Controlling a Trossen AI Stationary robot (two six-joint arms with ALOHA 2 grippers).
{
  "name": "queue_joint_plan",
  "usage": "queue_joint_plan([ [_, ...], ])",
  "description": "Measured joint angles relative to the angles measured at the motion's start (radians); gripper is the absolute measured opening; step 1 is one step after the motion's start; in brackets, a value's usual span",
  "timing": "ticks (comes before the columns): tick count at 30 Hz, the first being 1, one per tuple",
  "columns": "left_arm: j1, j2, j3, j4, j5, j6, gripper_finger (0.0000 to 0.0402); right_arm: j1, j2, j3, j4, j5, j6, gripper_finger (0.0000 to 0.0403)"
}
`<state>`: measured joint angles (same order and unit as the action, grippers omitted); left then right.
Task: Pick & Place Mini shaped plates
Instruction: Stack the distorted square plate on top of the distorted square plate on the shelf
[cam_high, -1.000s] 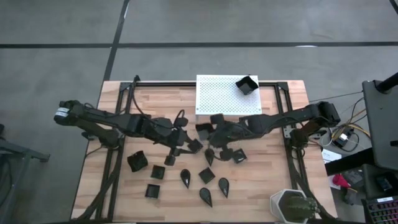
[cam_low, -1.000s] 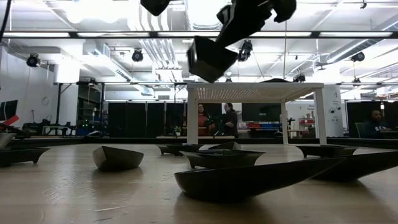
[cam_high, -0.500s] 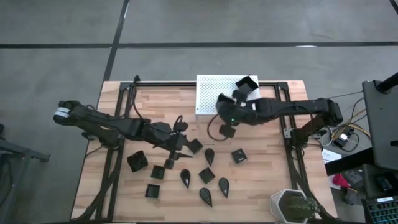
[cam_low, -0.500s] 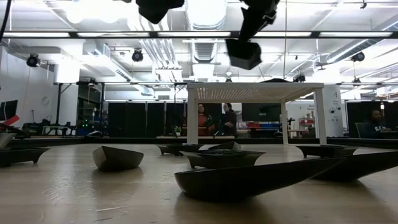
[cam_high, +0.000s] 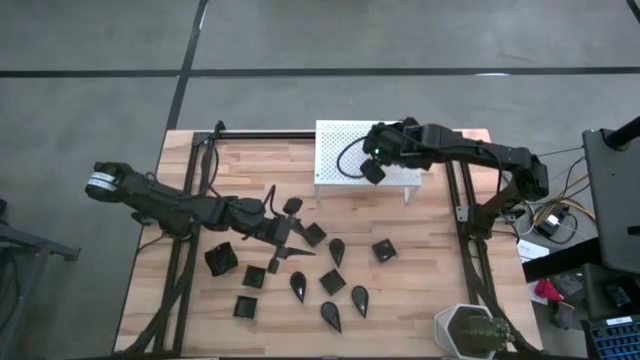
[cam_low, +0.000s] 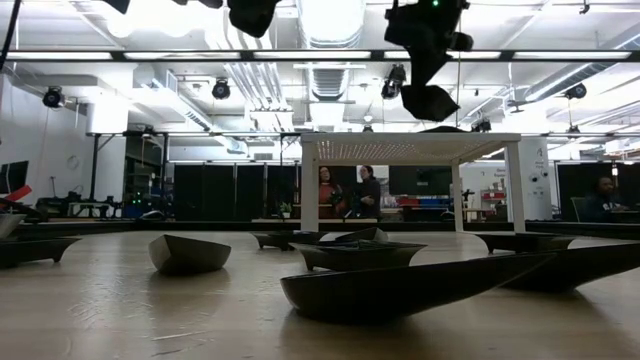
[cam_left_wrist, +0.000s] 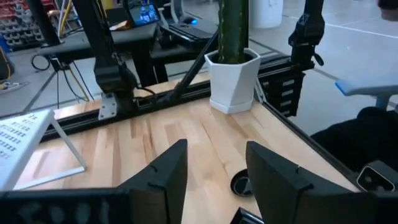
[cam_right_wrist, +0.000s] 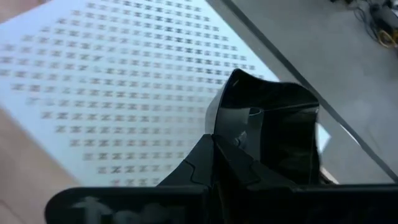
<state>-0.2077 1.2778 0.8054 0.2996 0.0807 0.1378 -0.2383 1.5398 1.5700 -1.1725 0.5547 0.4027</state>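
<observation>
Square mini plate (cam_right_wrist: 273, 134), glossy black, raised rim, pinched in right gripper (cam_high: 372, 167) above white perforated stand (cam_high: 340, 145). Left gripper (cam_high: 283, 232) gaping, empty, over scattered plates (cam_high: 330, 282).

The surface (cam_high: 420, 290) is pale wood with a light grain, framed by black rails. The stand (cam_high: 340, 150) is white, its top patterned with a regular grid of small dark perforations; its legs are white too. The mini shaped plates (cam_high: 331, 282), on the surface near the stand, are all glossy black, square and teardrop alike, with no pattern. The square plate (cam_right_wrist: 273, 134) above the stand is glossy black, catching pale reflections. Both arms and the right end effector (cam_right_wrist: 217, 162) are black. Far from the stand, the pot (cam_left_wrist: 233, 78) is white, holding a dark green plant. The floor beyond the surface is grey with dark seams.
</observation>
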Motion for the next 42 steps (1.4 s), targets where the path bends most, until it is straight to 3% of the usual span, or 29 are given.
queue_joint_plan([
  [10, 0.000, 0.000, -0.012, 0.000, 0.000, 0.000, 0.0156, -0.123, 0.042, 0.028, -0.047, -0.001, -0.069, 0.0008],
  [42, 0.000, 0.000, -0.023, -0.003, 0.000, -0.003, 0.0156, -0.140, 0.116, 0.027, -0.079, -0.005, -0.118, 0.0009],
])
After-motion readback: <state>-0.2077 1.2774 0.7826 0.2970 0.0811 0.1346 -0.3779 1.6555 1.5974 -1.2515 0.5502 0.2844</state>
